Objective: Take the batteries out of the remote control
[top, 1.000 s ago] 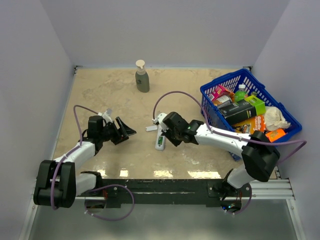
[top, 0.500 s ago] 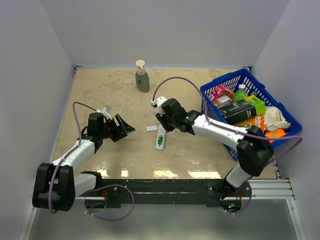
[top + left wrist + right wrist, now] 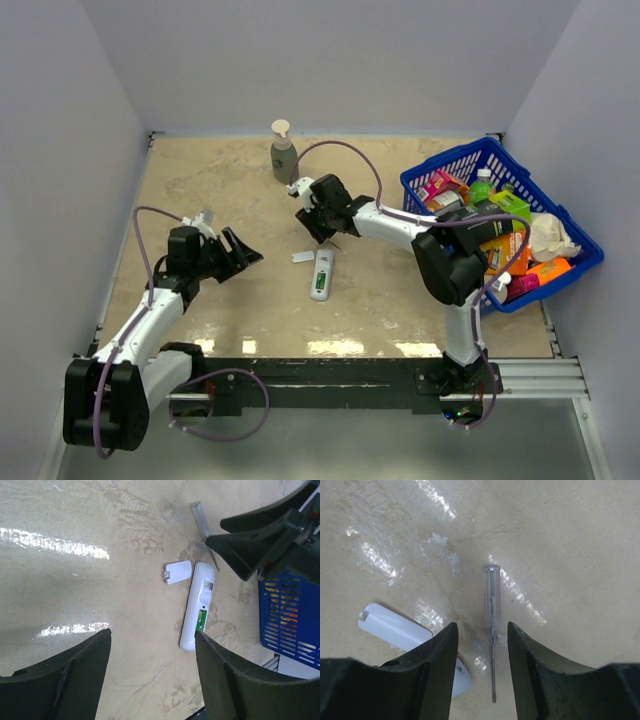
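Observation:
The remote control (image 3: 321,275) lies on the table, its recess facing up with green batteries (image 3: 201,621) inside. The remote (image 3: 196,605) shows whole in the left wrist view, just beyond my open left gripper (image 3: 152,640), which hovers to its left (image 3: 240,258) and holds nothing. My right gripper (image 3: 318,222) is behind the remote, open (image 3: 481,627), pointing down. A thin grey stick (image 3: 491,600) with a clear handle lies flat on the table between its fingers, touching neither.
The small white cover piece (image 3: 303,257) lies just left of the remote's far end. A soap bottle (image 3: 284,155) stands at the back. The blue basket (image 3: 420,185) full of packages sits at the right.
My right gripper has left the remote, moved back and left over the grey stick, and gone from shut to open. The left arm has shifted slightly left.

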`<action>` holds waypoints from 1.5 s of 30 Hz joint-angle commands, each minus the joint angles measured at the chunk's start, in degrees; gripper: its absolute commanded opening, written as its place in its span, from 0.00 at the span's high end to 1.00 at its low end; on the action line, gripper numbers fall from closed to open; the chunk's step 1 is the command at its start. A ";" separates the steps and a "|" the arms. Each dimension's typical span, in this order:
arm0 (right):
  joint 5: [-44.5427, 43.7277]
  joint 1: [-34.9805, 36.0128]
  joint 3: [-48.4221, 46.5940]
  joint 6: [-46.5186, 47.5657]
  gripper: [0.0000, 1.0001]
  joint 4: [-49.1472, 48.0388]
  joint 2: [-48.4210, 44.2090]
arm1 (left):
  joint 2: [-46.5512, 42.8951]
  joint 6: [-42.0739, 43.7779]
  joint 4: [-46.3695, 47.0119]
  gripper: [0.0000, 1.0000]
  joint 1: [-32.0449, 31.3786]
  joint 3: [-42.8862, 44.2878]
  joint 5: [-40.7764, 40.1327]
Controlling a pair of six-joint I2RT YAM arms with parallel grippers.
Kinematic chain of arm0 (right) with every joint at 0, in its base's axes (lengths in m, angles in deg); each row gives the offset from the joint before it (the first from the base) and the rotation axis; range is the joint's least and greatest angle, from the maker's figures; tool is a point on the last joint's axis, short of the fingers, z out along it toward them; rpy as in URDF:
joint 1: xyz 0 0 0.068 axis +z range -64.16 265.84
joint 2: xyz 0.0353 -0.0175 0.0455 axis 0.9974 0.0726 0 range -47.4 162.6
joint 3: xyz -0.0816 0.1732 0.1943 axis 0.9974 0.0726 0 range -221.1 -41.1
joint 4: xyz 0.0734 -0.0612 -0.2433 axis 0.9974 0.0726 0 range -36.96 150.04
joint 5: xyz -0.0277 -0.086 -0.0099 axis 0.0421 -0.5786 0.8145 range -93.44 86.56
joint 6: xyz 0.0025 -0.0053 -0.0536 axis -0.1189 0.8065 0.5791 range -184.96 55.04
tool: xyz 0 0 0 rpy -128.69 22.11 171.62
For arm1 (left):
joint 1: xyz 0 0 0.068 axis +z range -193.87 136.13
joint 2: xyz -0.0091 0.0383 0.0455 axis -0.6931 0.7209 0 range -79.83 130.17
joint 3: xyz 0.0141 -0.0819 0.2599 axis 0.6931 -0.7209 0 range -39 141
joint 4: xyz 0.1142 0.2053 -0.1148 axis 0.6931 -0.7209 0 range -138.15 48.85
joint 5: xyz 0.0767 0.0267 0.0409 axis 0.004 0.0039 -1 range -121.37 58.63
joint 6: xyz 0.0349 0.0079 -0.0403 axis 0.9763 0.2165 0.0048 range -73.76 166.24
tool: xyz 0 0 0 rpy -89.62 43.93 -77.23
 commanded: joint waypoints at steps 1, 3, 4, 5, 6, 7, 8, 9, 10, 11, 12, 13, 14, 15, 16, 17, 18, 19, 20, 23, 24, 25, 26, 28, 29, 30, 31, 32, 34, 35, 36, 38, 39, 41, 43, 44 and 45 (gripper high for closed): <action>4.03 -0.54 -4.90 1.59 0.53 -3.88 2.77 | -2.34 0.25 -0.42 0.28 0.49 -0.11 0.66; 2.90 -0.54 -6.13 1.24 0.53 -4.58 4.70 | -3.22 -0.19 -0.77 0.28 0.49 0.23 0.93; 2.28 -0.54 -6.57 1.24 0.53 -4.67 5.23 | -3.48 -0.28 -1.38 0.28 0.49 0.50 1.10; 1.58 -0.63 -7.01 1.15 0.53 -4.67 5.93 | -3.92 -0.11 -1.74 0.28 0.49 1.02 1.10; 0.35 -0.54 -7.45 1.15 0.54 -4.85 6.72 | -4.10 -0.19 -2.17 0.28 0.49 1.29 1.10; 0.17 -0.63 -7.54 1.06 0.54 -5.02 7.25 | -4.45 -0.02 -2.79 0.28 0.49 1.47 1.10; 0.08 -0.81 -7.37 1.15 0.56 -5.37 7.52 | -5.15 -0.02 -2.97 0.28 0.49 1.64 1.02; 0.25 -0.72 -7.28 1.06 0.58 -5.72 8.04 | -5.50 -0.02 -2.97 0.28 0.49 1.64 1.02; 0.43 -0.81 -7.19 0.89 0.60 -5.82 8.31 | -5.77 -0.02 -3.23 0.28 0.49 1.64 1.02; 0.43 -0.89 -7.19 0.71 0.71 -5.99 8.40 | -6.12 0.24 -3.32 0.28 0.49 1.64 0.84; 0.52 -0.81 -7.10 0.45 0.78 -6.17 8.22 | -6.12 0.42 -3.32 0.28 0.49 1.64 0.67; 0.78 -0.89 -7.10 -0.25 0.83 -6.25 7.96 | -6.21 0.68 -3.15 0.28 0.49 1.56 0.58; 0.95 -0.90 -6.93 -0.78 0.94 -6.26 7.52 | -6.21 1.12 -2.97 0.28 0.49 1.56 0.66; 1.13 -0.81 -6.84 -1.22 0.96 -6.43 6.91 | -6.21 1.39 -2.62 0.28 0.49 1.47 1.01; 1.48 -0.81 -6.75 -2.18 0.98 -6.52 5.25 | -6.04 1.74 -1.49 0.28 0.49 1.47 1.54; 2.35 -0.81 -6.23 -2.62 0.99 -6.69 4.19 | -5.69 2.35 -0.69 0.28 0.49 1.55 3.11; 2.62 -0.89 -5.79 -3.06 1.00 -7.30 3.05 | -5.51 2.53 0.10 0.29 0.49 1.64 4.17; 2.80 -0.90 -5.35 -4.20 1.00 -7.48 1.64 | -5.33 2.62 2.02 0.29 0.40 1.64 5.22; 3.85 -0.90 -4.47 -4.64 1.00 -7.75 -1.07 | -5.07 2.53 2.82 0.29 0.40 1.73 7.15; 6.13 -0.81 -1.93 -7.54 1.00 -10.38 -7.13 | -4.81 2.44 6.08 0.29 0.40 2.34 10.93; 6.84 -0.89 -1.31 -9.38 1.00 -11.69 -8.64 | -4.81 2.44 6.08 0.29 0.40 2.61 11.64; 7.37 -0.90 -0.69 -11.57 1.00 -12.31 -9.78 | -4.72 2.53 9.21 0.29 0.40 2.87 12.43; 8.07 -0.72 0.88 -12.81 1.00 -13.19 -12.67 | -4.46 2.62 10.03 0.29 0.40 3.48 13.92; 11.84 -0.72 2.91 -16.41 1.00 -15.74 -15.58 | -4.02 2.88 11.44 0.30 0.31 4.45 14.99; 12.38 -0.72 5.70 -17.99 1.00 -18.18 -17.08 | -3.32 3.32 11.62 0.30 0.31 5.59 15.95; 12.90 -0.63 7.30 -21.40 1.00 -21.86 -20.05 | -3.05 3.32 12.05 0.31 0.05 6.12 16.48; 14.39 -0.54 8.79 -23.09 1.00 -23.64 -21.47 | -2.53 3.24 13.10 0.32 -0.12 6.56 17.01; 15.10 -0.54 11.85 -24.93 1.00 -25.66 -22.70 | -2.26 2.97 13.81 0.32 -0.39 7.43 17.97; 16.68 -0.28 14.77 -29.59 1.00 -31.46 -26.57 | -1.82 2.62 16.26 0.33 -2.05 8.06 18.42; 17.38 -0.02 17.74 -31.00 1.00 -33.66 -27.89 | -1.64 2.18 17.06 0.34 -2.84 8.67 18.42; 17.83 0.16 19.25 -33.71 1.00 -38.55 -28.95 | -1.38 2.09 17.76 0.34 -4.68 9.11 18.51; 19.67 0.60 22.58 -35.67 1.00 -44.54 -31.67 | -0.68 1.31 19.96 0.34 -7.92 9.90 19.20; 20.46 0.86 23.47 -37.07 1.00 -46.23 -33.16 | -0.41 0.87 21.71 0.34 -8.99 9.90 19.73; 21.17 1.56 25.15 -37.52 1.00 -48.08 -34.40 | 0.12 0.60 22.34 0.34 -10.93 10.17 19.22; 20.21 2.44 26.81 -38.66 1.00 -49.75 -35.98 | 0.29 0.34 23.04 0.34 -12.95 10.26 18.42; 19.60 2.71 27.43 -39.18 1.00 -50.54 -36.42 | 0.29 -0.01 23.39 0.34 -13.30 10.26 17.81; 19.50 2.97 28.05 -40.50 1.00 -52.73 -36.77 | 0.29 -0.45 24.44 0.34 -13.92 10.17 17.46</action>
